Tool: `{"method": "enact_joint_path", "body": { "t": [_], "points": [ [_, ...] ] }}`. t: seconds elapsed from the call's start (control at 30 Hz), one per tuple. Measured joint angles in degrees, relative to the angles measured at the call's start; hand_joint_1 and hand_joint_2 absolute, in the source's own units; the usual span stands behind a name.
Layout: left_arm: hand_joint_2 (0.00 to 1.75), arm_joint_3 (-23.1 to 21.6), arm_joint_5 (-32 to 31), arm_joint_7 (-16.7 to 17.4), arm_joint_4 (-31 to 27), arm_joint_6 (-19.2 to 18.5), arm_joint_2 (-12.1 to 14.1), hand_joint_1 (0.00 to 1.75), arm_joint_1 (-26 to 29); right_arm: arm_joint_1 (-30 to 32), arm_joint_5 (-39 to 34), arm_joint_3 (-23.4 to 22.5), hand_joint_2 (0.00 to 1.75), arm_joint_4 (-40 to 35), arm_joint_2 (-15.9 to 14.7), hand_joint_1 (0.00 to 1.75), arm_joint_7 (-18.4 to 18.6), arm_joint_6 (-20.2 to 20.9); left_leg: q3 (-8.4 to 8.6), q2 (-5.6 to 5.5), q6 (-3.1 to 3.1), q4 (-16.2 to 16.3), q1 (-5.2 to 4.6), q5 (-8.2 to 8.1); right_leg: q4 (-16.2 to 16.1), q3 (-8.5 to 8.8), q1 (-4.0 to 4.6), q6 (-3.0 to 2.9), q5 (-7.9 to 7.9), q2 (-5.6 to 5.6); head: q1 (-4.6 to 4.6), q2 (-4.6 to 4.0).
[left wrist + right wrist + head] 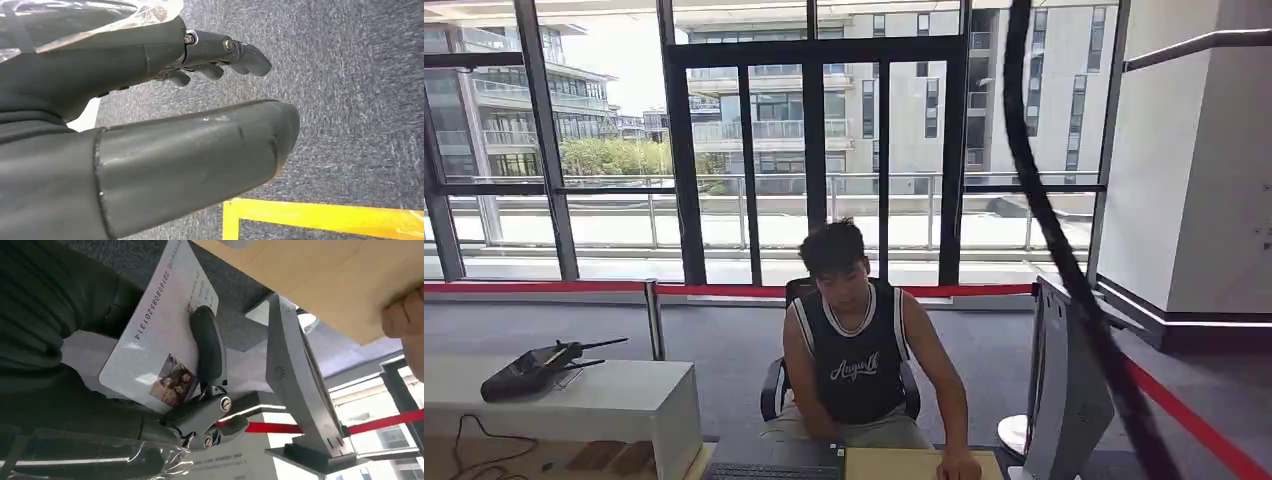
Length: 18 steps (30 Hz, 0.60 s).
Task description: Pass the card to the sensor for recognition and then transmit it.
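Note:
My right hand (200,405) holds a white ID card (160,335) with a small photo and printed numbers, one dark finger (207,347) pressed across its face. Close beyond the card stands the grey sensor panel on its base (295,395), which also rises at the desk's right end (1069,390) in the head view. My left hand (200,100) hangs over grey carpet with thumb and fingers apart and nothing between them.
A person (859,350) sits behind the wooden desk (904,465), one hand (959,467) on the desktop beside a keyboard (769,470). A white counter (624,400) with a black device (534,368) stands at left. Red barrier tape (1184,415) runs right; yellow floor tape (320,217) lies below my left hand.

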Motion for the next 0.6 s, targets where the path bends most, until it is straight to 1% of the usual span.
{"method": "enact_joint_path", "body": {
  "t": [0.6],
  "points": [
    [0.0,-0.1,0.1,0.0,0.0,-0.1,0.1,0.0,0.0,-0.3,2.3,3.3,1.75,4.2,2.2,1.75,0.2,2.7,0.0,0.01,0.0,0.0,0.0,0.0,0.0,0.01,0.0,0.0,0.0,0.0,0.0,0.0]
  ]
}}
